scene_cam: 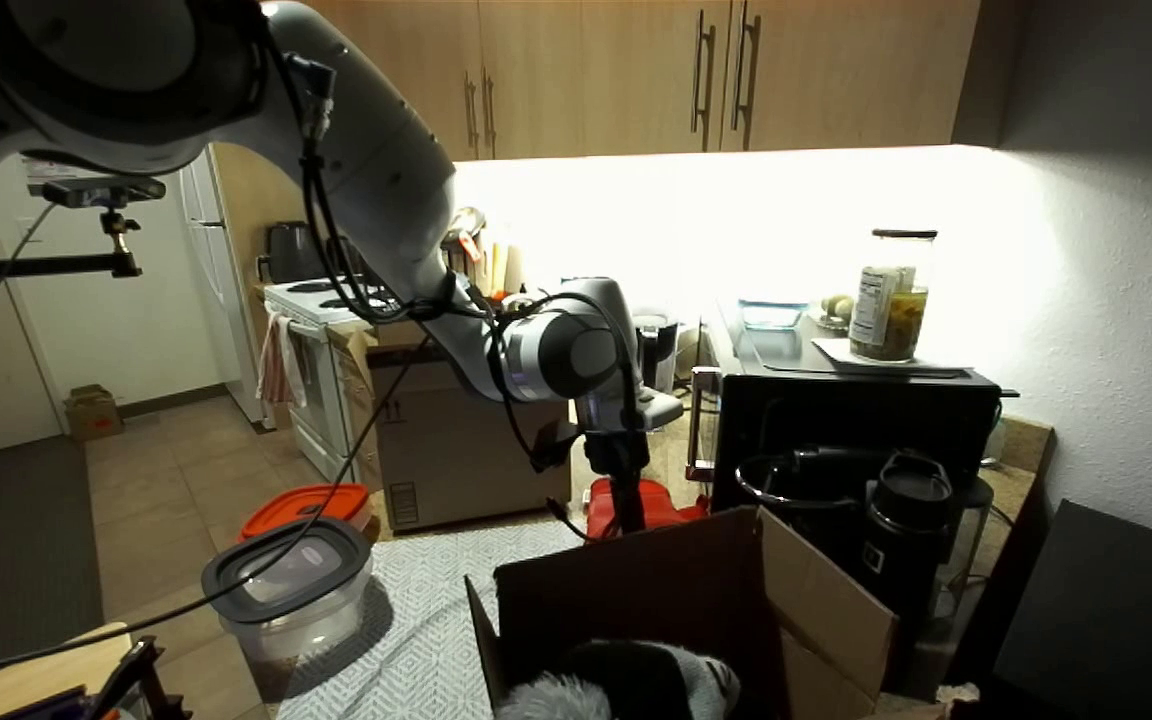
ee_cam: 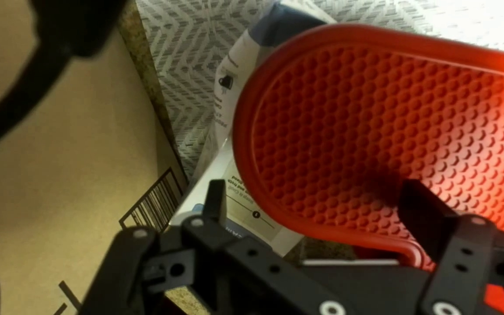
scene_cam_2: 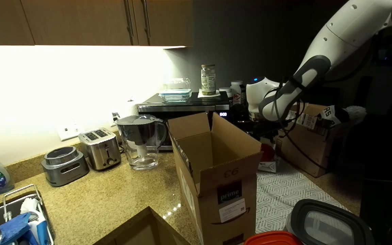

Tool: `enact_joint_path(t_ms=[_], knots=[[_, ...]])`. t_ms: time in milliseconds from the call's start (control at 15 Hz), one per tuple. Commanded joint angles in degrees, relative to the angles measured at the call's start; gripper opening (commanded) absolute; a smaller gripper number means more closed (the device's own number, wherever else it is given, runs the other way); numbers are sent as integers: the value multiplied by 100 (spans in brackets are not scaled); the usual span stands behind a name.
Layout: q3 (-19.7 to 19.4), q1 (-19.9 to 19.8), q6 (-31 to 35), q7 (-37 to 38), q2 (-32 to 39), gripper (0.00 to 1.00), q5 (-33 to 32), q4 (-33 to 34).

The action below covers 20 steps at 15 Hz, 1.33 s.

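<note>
The hand (ee_cam: pixel 314 199) is held spread, with one tip seen over the red dimpled object (ee_cam: pixel 344 122) and the other just past that object's rim; whether it is touched cannot be told. A printed white package (ee_cam: pixel 244 203) is partly covered by the red dimpled object. A patterned cloth (ee_cam: pixel 190 52) is laid beside it, and in an exterior view an open cardboard box (scene_cam: pixel 636 575) is seen in front of it
</note>
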Motion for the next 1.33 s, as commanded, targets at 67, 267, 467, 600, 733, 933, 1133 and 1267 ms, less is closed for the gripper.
enact_joint_path(t_ms=[67,267,467,600,733,933,1133,1267], knots=[[-136,35,-86,-40,121,100,-67,35],[-77,0,-45,-95,161,100,26,-23],[41,-56,11,-156,125,100,180,-104],[116,-68,36,-161,102,100,294,-154],[166,-61,48,-173,94,74,355,-172],[241,-66,60,-193,69,53,436,-180],[285,-80,54,-214,58,35,521,-188],[289,-79,56,-216,51,22,553,-191]])
